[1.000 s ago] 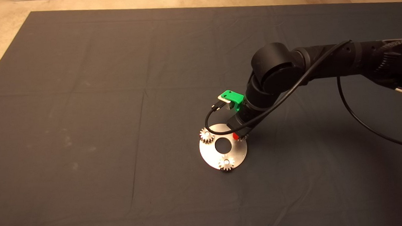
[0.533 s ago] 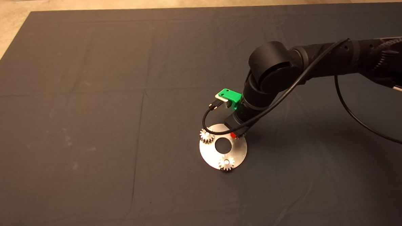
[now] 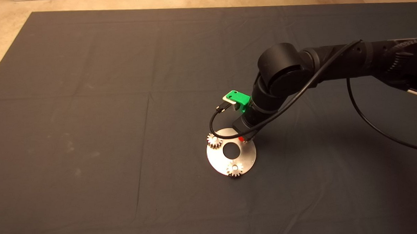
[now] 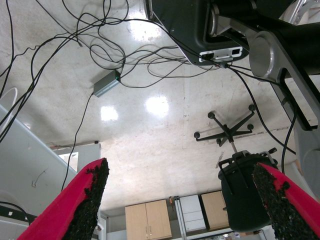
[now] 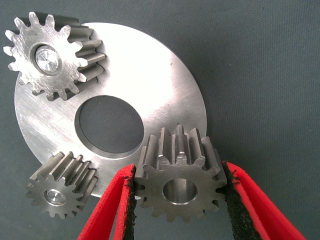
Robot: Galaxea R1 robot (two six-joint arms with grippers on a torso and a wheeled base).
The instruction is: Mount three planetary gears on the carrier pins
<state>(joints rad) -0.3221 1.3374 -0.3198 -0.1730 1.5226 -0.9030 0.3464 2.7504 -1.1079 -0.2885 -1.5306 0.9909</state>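
Planetary gears: two toothed steel gears (image 5: 47, 57) (image 5: 61, 185) sit on shiny pins (image 5: 46, 56) at the rim of a flat, brushed-metal disc (image 5: 160, 95) with a round centre hole, on the dark cloth mat (image 3: 88, 101). The right gripper (image 5: 177, 192) clamps a third gear (image 5: 177, 182) between rough black pads (image 5: 131, 200), over the disc's edge. The left gripper (image 4: 180, 200), parked, gapes wide over a shiny floor (image 4: 150, 130).

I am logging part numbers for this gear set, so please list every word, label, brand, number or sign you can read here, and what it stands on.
None can be read anywhere.
Three small silvery metal spur gears: bare metal, no marking.
Flat round shiny metal disc: only scratches.
Right gripper, shut on one gear: plain red fingers.
Left gripper, parked facing the room: the small grey box and white tag there are too small to read.
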